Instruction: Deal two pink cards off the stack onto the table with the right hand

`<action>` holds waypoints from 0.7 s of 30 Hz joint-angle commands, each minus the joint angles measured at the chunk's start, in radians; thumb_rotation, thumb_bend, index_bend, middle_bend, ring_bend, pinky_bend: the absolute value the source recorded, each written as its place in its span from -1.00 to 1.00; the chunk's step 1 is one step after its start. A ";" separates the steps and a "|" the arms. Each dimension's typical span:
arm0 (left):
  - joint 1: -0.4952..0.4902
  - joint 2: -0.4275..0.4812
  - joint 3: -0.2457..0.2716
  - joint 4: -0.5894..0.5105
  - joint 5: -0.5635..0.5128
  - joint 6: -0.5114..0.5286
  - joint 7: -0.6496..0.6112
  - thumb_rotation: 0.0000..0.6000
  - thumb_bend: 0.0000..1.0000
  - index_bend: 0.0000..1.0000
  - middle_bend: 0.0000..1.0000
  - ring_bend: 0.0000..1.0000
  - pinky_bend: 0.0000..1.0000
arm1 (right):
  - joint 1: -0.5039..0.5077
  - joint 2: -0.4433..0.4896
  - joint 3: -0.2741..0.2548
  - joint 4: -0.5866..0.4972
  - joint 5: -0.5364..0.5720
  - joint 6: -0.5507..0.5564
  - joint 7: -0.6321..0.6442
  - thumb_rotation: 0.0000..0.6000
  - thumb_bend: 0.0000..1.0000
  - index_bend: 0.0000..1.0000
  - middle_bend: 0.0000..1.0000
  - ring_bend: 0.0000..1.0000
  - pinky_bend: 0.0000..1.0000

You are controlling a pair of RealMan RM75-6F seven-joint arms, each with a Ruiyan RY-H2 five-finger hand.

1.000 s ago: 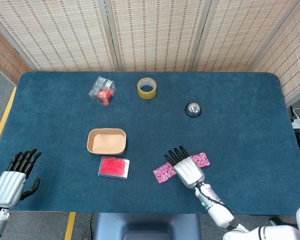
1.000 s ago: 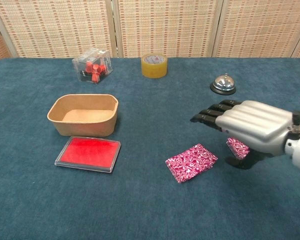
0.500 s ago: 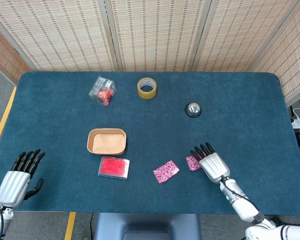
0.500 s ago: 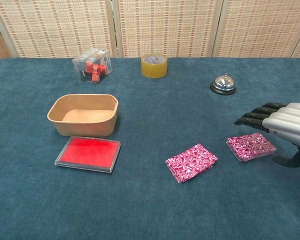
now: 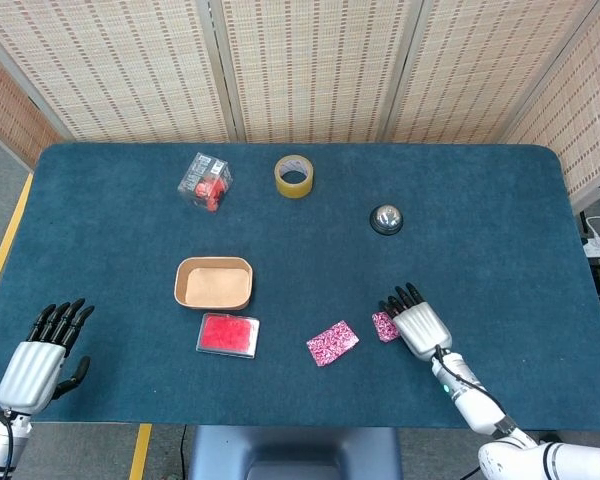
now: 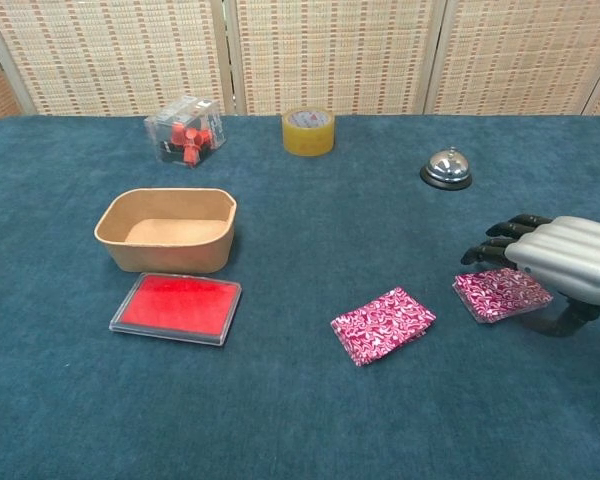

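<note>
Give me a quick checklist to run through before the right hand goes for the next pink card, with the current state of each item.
1. One pink card lies flat on the table, apart from the stack: ok.
2. Second card dealt: not ok, only one lies apart.
3. Pink stack on the table by the right hand: ok.
4. Right hand holds nothing: cannot tell; its fingers reach over the stack's far edge, and contact is hidden.
5. Bare cloth between dealt card and stack for another card: not ok, too narrow.
6. Left hand at the near left table edge, far from the cards, fingers apart: ok.
</note>
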 commanded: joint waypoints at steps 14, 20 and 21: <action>-0.001 0.002 0.004 0.005 0.007 0.002 -0.010 1.00 -0.08 -1.00 -1.00 -1.00 -0.89 | -0.004 -0.017 0.016 -0.005 0.008 0.005 -0.030 1.00 -0.40 -0.42 -0.47 -0.82 -1.00; -0.003 0.003 0.005 0.000 0.008 -0.002 -0.005 1.00 -0.08 -1.00 -1.00 -1.00 -0.89 | -0.009 -0.021 0.021 -0.010 -0.001 0.023 -0.043 1.00 -0.40 -0.31 -0.39 -0.75 -1.00; -0.003 0.003 0.005 0.000 0.007 -0.003 -0.005 1.00 -0.08 -1.00 -1.00 -1.00 -0.89 | -0.010 -0.022 0.022 -0.010 -0.003 0.027 -0.045 1.00 -0.40 -0.28 -0.37 -0.72 -1.00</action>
